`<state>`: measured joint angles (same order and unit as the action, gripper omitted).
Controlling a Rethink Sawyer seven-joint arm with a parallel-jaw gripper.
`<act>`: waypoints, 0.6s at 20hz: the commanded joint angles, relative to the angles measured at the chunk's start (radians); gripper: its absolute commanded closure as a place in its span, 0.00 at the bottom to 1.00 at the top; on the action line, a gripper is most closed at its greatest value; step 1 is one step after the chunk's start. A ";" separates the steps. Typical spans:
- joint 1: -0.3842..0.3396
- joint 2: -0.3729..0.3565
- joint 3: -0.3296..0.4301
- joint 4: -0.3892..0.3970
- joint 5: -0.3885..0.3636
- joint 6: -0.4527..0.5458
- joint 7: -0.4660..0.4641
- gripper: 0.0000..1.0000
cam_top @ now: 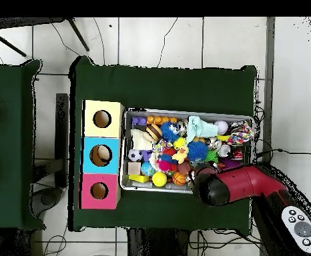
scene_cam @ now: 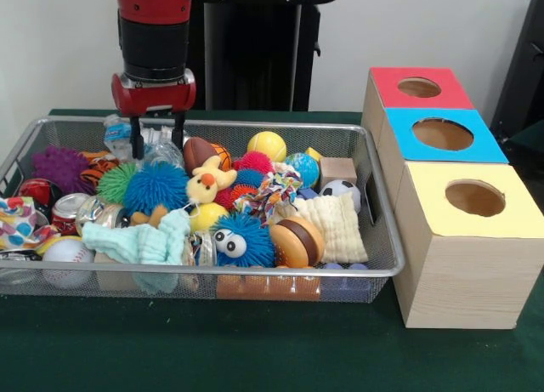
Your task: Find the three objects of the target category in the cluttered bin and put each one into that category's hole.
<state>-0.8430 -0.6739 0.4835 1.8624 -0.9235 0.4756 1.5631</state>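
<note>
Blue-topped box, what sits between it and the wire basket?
Nothing: in the overhead view the blue-topped wooden box stands directly beside the silver wire-mesh basket.

Setting: robotics laboratory or test cell. Evidence: a red and black robot arm (scene_cam: 153, 35) on a black pedestal (scene_cam: 255, 48) at the far edge of a green-covered table (scene_cam: 255, 354); pale tiled floor (cam_top: 185, 40) with loose cables (cam_top: 288, 152) trailing off the table's corners; plain white wall (scene_cam: 51, 43) behind. A second green-covered table (cam_top: 11, 143) stands alongside, and a button panel is built into the robot's arm.
</note>
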 commanded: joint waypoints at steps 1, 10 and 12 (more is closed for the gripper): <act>-0.033 0.053 0.109 -0.065 -0.086 0.071 -0.365 0.00; -0.040 0.069 0.122 -0.079 -0.126 0.087 -0.374 0.00; -0.041 0.074 0.123 -0.081 -0.132 0.094 -0.378 0.00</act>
<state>-0.8801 -0.6593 0.5310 1.8623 -0.9689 0.4756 1.5559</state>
